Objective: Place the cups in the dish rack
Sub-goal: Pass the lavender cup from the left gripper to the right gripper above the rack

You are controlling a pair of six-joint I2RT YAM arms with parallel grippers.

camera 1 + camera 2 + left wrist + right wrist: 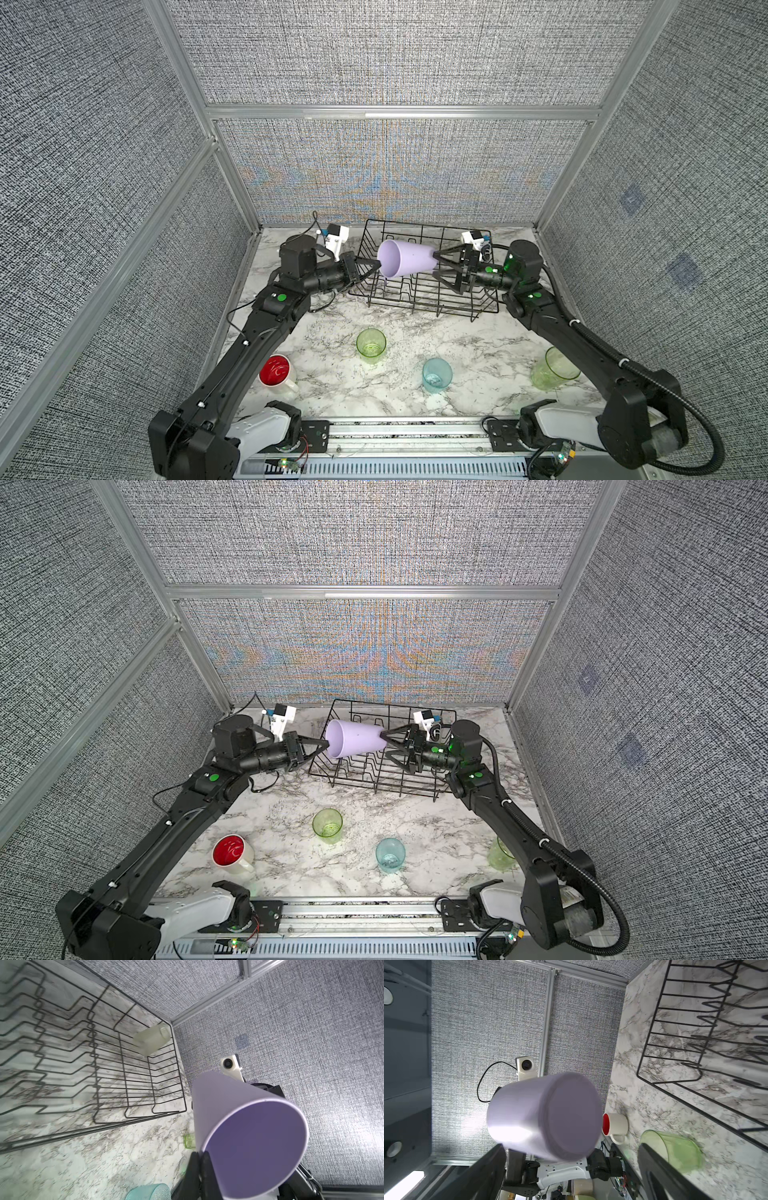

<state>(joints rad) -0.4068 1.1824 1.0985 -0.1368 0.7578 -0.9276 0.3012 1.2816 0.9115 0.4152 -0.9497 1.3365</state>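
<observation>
A lavender cup [405,257] [355,737] hangs on its side above the black wire dish rack [424,305] [374,785], mouth toward the left. My left gripper [379,266] [200,1155] is shut on its rim, one finger inside and one outside. My right gripper [435,262] [570,1147] stands open at the cup's flat base [550,1115], one finger on either side of it. In the left wrist view a pale translucent tumbler [151,1041] lies at the rack's far corner; both top views hide it.
On the marble in front of the rack stand a green tumbler [371,345], a teal cup [437,375], a second green tumbler [555,369] close to the right arm, and a white mug with a red inside [276,370] beside the left arm. Fabric walls enclose three sides.
</observation>
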